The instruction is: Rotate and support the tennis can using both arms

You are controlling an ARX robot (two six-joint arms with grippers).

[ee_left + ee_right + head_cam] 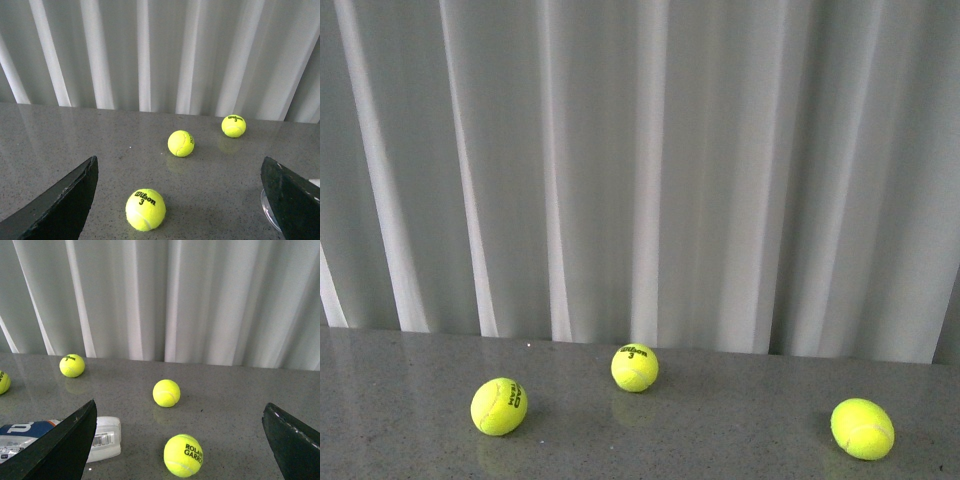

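**Right wrist view: can (106, 437) on its side, jaws wide**

Right gripper (179, 403) jaws spread, pinching nothing. The can lies on the table (240, 390), partly hidden by that gripper; balls (166, 393) scattered beyond. Left gripper (179, 159) also spread, nothing held, balls on the table ahead. Curtain (640, 170) behind the table.

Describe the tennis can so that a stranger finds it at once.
Start at the grey table before the white curtain. The tennis can lies on its side, partly behind a black finger. Alone among round yellow balls, it is a clear tube with a blue-white label.
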